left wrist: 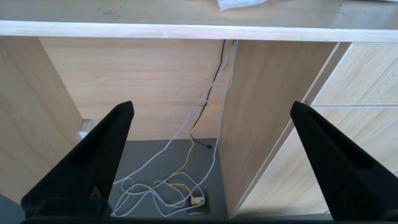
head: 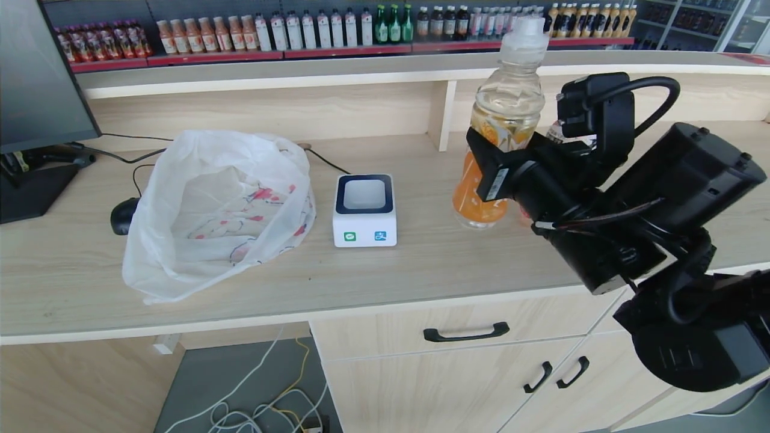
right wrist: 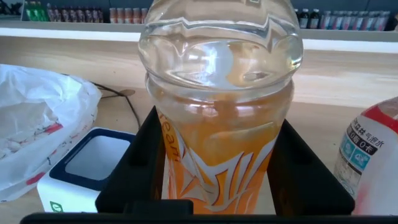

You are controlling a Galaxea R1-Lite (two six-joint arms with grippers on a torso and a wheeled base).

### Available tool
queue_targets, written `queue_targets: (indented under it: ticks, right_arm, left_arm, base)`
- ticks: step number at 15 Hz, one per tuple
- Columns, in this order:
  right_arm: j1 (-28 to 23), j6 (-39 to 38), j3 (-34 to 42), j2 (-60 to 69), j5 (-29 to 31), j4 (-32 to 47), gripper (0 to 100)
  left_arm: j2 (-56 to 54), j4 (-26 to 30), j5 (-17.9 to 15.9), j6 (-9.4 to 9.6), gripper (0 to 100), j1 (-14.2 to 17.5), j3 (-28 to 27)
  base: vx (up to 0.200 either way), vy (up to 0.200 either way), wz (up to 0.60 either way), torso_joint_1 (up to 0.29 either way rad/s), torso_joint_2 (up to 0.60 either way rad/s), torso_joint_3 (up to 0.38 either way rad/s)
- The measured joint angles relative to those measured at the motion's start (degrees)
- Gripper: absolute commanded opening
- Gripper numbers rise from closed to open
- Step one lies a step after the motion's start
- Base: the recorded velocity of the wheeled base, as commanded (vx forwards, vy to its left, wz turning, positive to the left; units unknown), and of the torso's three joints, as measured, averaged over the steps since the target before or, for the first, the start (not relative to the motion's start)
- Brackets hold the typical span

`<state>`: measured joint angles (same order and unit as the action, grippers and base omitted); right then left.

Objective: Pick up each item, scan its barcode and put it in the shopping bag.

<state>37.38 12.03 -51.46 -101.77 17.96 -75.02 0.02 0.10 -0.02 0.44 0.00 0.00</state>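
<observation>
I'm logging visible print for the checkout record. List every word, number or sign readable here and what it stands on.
On the orange drink bottle: lettering partly hidden by the right gripper, unreadable.
On the second bottle: small print, too blurred.
On the scanner: two small icons, green and blue, no words.
On the shelf bottles: labels too small.

Clear, glossy plastic bottle [head: 505, 114]; thin, crinkled translucent plastic shopping bag [head: 216, 210]; smooth white plastic scanner [head: 364, 228]; matt, light wood-grain tabletop [head: 421, 270].

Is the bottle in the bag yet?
No, the right gripper holds the bottle upright on the far side of the scanner from the bag.
</observation>
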Motion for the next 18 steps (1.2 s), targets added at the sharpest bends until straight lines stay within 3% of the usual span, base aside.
queue_targets:
  ticks: [5,11,18]
  right_arm:
    - [6.0,3.4,10.8,7.5,4.4,-3.2,0]
    - [21.5,9.9,28.7,13.9,11.4,-12.4,0]
    - [26.8,12.5,37.1,16.8,11.7,-14.9,0]
  left_arm:
    - [0.0,0.0,0.0,-0.01,100,0.0,0.0]
    - [0.0,0.0,0.0,-0.01,100,0.0,0.0]
    - [0.0,0.0,0.0,-0.01,100,0.0,0.0]
  base:
    - [0.0,0.0,0.0,0.0,0.0,0.0]
    - [0.0,0.0,0.0,0.0,0.0,0.0]
    - [0.0,0.0,0.0,0.0,0.0,0.0]
